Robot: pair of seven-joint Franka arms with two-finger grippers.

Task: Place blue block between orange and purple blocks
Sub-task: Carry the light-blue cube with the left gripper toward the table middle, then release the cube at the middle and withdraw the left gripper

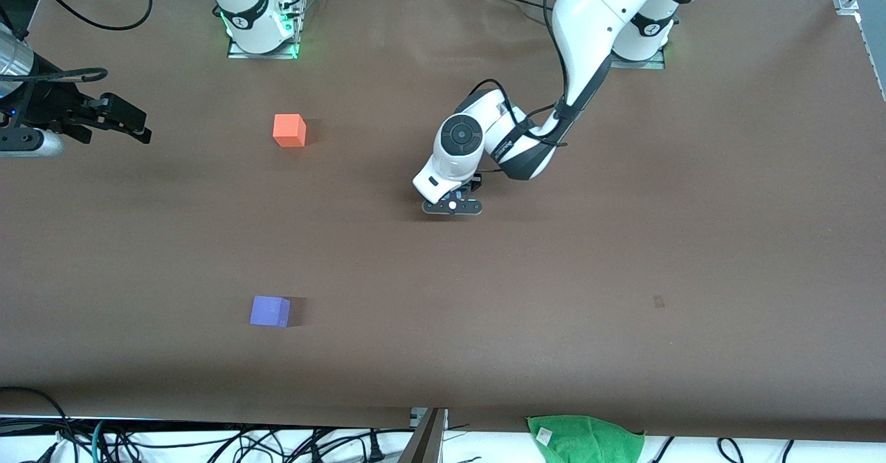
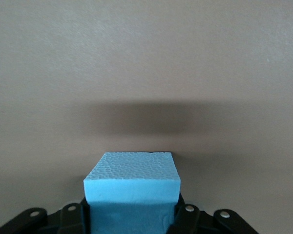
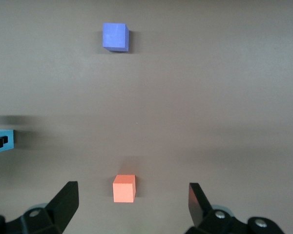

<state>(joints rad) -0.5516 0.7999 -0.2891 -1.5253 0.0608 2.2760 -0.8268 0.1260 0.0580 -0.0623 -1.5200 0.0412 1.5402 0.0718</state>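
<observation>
The blue block (image 2: 131, 190) is a light sky-blue cube clamped between the fingers of my left gripper (image 2: 132, 217), which is shut on it. It casts a shadow on the brown table apart from itself. In the front view the left gripper (image 1: 453, 205) is over the middle of the table and its hand hides the block. The orange block (image 1: 289, 131) lies toward the robots' bases. The purple block (image 1: 270, 311) lies nearer the front camera. My right gripper (image 1: 138, 125) waits open and empty, high over the right arm's end of the table. Its wrist view shows the orange block (image 3: 124, 188), the purple block (image 3: 115, 37) and the blue block (image 3: 1, 141).
A green cloth (image 1: 585, 439) lies at the table's front edge, with cables (image 1: 208, 442) hanging below it. A small dark mark (image 1: 658, 301) is on the table toward the left arm's end.
</observation>
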